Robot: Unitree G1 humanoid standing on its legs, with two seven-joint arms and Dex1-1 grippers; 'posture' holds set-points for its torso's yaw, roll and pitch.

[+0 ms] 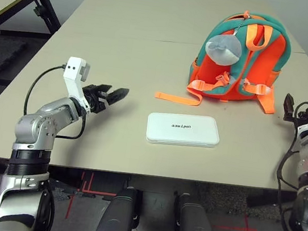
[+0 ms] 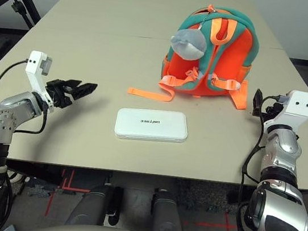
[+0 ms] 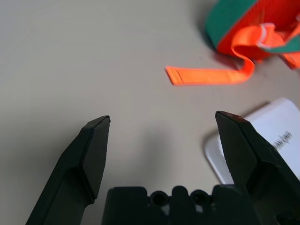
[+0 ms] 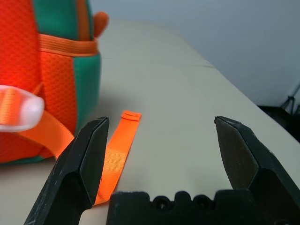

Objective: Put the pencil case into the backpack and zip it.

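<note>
Closest to me, the pencil case (image 1: pixel 183 130) lies flat on the surface (image 1: pixel 125 37), backpack (image 1: pixel 242 56) standing behind it. Both my left pincer (image 1: pixel 113 94) and right pincer (image 2: pixel 257 101) gape wide, empty. I should approach low, straddling the case's short edges squarely.

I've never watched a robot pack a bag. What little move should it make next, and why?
Probably move the left gripper toward the pencil case. Its jaws stand open and empty, beside the case lying flat and untouched in front of the backpack, while the right gripper waits open by the bag.
</note>
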